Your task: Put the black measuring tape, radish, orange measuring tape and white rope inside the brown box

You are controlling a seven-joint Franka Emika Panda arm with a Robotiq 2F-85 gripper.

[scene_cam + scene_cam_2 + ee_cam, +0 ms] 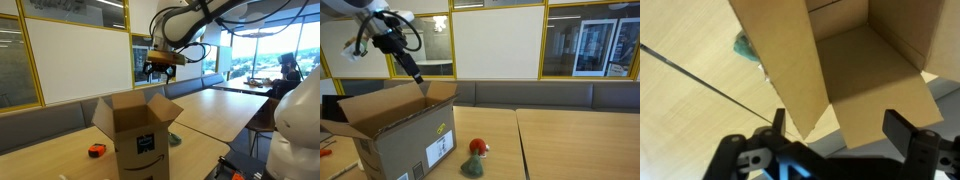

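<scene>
Our gripper [834,122] hangs wide and empty over the brown box [138,130]; next we reach down for the radish [477,147]

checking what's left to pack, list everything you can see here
box: 1, brown, on the table, flaps open
tape measure: 1, orange and black, on the table beside the box
radish: 1, red with a green end, on the table beside the box
tables: at least 2, light wood, side by side
bench: 1, grey, behind the tables
arm: 1, white and black, above the box
claw: 1, black, open and empty, over the box opening
</scene>
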